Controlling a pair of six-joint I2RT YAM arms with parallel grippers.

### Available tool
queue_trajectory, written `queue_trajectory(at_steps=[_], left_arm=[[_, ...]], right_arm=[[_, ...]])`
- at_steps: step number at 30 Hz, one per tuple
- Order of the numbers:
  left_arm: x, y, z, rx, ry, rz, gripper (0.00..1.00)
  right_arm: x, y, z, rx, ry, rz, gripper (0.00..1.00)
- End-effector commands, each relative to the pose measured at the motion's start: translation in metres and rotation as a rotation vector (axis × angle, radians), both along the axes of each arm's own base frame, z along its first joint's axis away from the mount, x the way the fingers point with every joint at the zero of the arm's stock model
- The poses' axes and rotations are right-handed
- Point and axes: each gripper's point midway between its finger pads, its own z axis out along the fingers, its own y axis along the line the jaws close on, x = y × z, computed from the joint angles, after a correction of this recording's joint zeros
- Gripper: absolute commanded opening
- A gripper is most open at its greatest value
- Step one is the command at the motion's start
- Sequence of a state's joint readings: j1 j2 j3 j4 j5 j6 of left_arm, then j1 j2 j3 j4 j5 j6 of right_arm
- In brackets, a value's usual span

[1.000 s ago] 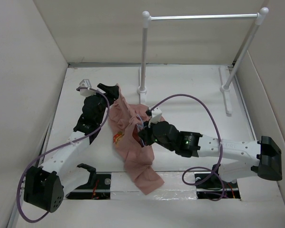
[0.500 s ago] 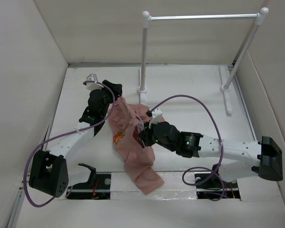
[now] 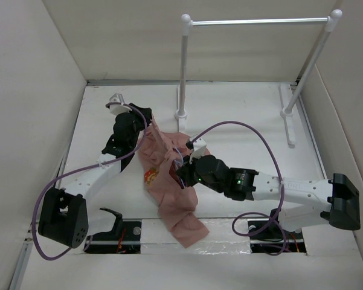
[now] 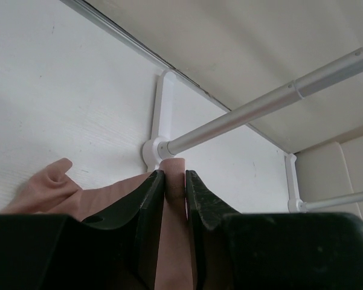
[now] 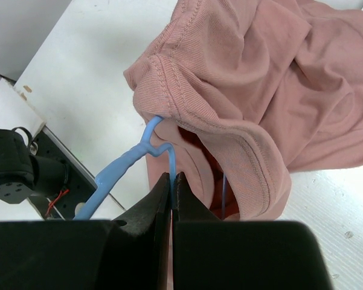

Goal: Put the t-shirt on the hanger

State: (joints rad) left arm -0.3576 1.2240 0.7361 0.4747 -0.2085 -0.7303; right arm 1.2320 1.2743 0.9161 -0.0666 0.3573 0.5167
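The dusty-pink t-shirt lies crumpled at the table's middle, trailing toward the near edge. My left gripper is at its far upper corner. In the left wrist view this gripper is shut on a fold of the t-shirt. My right gripper sits at the shirt's middle. In the right wrist view it is shut on the pale-blue wire of the hanger just below the hook. The wire runs in under the t-shirt's ribbed collar, and the rest of the hanger is hidden inside.
A white-posted rack with a metal rail stands at the back, its left post just beyond the shirt. The same post crosses the left wrist view. Walls close in on the left, right and back. Dark openings lie along the near edge.
My left gripper has moved right onto the shirt's upper corner and its jaws have come together on a fold of fabric. The right arm and the hanger have not moved.
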Motion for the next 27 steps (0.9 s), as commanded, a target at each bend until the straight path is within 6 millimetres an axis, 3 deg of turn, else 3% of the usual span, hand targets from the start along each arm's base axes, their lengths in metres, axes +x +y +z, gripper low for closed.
queue_trajectory(at_steps=[1,7,18,21,25,27], left_arm=[[0.007,0.007,0.046,-0.026,-0.106,0.036,0.18],[0.011,0.004,0.052,-0.02,-0.108,0.028,0.35],[0.015,0.005,0.027,0.042,-0.037,0.03,0.35],[0.013,0.008,0.021,0.055,-0.032,0.039,0.4],[0.014,0.004,0.018,0.055,-0.029,0.019,0.32],[0.014,0.004,0.018,0.05,-0.034,0.018,0.23]], right_arm=[[0.0,0.003,0.018,0.068,-0.024,0.008,0.0],[-0.005,0.0,0.02,0.08,-0.021,0.022,0.0],[-0.006,-0.008,0.024,0.091,-0.036,0.002,0.0],[-0.005,-0.008,0.021,0.08,-0.038,0.006,0.0],[-0.006,-0.004,0.02,0.075,-0.034,0.017,0.0],[-0.006,-0.003,0.02,0.076,-0.033,0.018,0.0]])
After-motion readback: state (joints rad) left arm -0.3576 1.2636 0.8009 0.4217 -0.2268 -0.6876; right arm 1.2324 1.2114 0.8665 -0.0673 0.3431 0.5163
